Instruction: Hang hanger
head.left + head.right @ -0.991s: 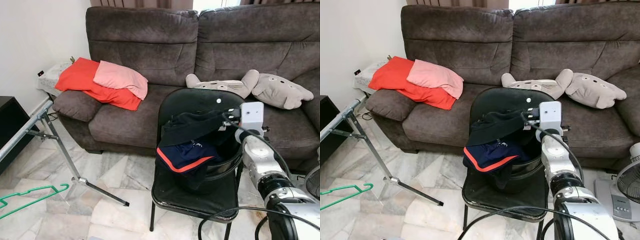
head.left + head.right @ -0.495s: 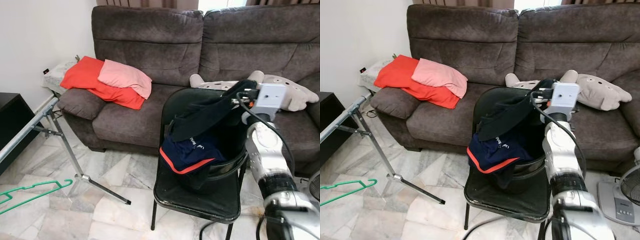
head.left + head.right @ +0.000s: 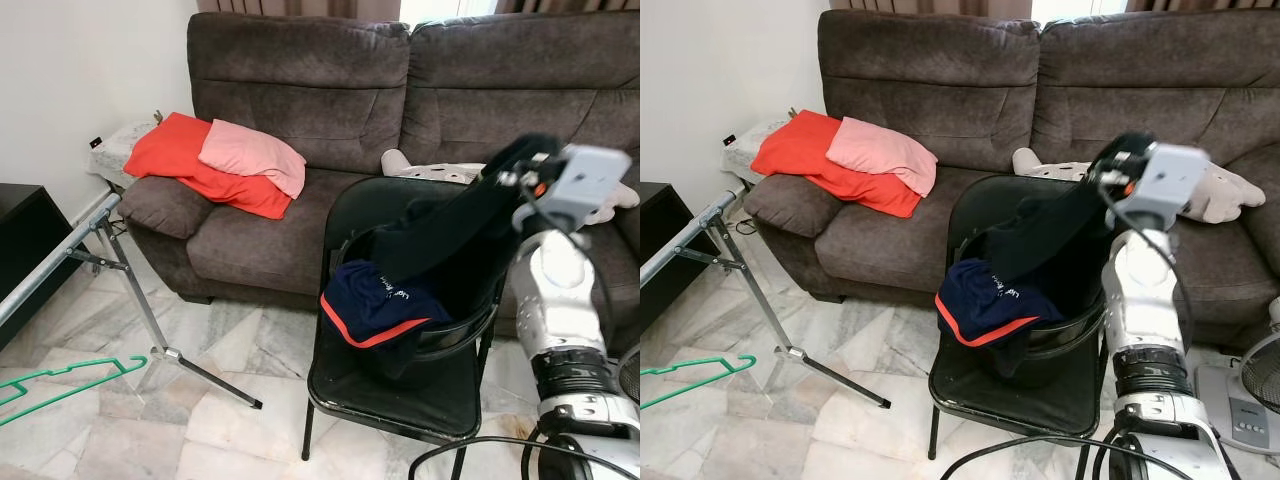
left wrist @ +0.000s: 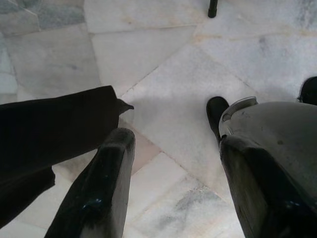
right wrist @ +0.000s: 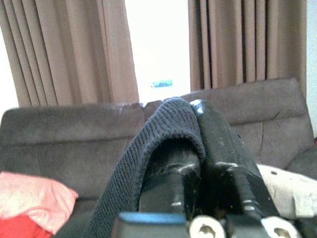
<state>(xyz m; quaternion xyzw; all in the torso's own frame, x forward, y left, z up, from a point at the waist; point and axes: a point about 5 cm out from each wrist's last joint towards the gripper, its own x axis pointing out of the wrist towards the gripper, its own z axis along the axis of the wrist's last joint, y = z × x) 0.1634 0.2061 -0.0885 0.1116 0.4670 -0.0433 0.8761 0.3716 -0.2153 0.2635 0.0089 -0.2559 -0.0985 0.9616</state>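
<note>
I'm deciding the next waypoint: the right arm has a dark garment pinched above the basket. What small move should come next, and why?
Probably lift a little higher. The right gripper, jaws shut on the black garment, holds its top, but the lower end lies in the black basket beside the navy garment, so it isn't free yet.

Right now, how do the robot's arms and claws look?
The right arm is silver, built of rounded segments with black joint rings, and ends in a pale boxy wrist block bearing a small orange mark. Black cables loop from it. The right claw and the left claw each have two long, glossy black fingers.
</note>
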